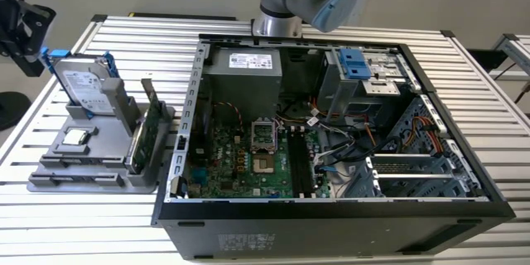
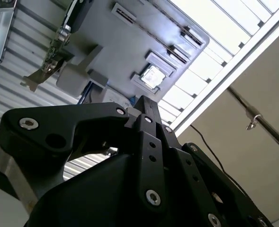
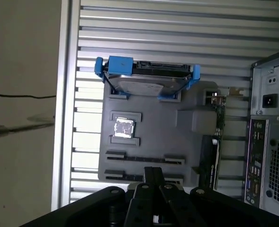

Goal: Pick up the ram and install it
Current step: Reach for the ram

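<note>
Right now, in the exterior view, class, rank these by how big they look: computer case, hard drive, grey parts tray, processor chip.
Largest to smallest:
1. computer case, clearly the biggest
2. grey parts tray
3. hard drive, standing upright on the tray
4. processor chip, the smallest

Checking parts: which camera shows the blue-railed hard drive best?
First wrist view: the hard drive is unobstructed, both blue rails visible. The exterior view shows it upright, side-on. In the second wrist view the gripper mostly blocks it.
</note>
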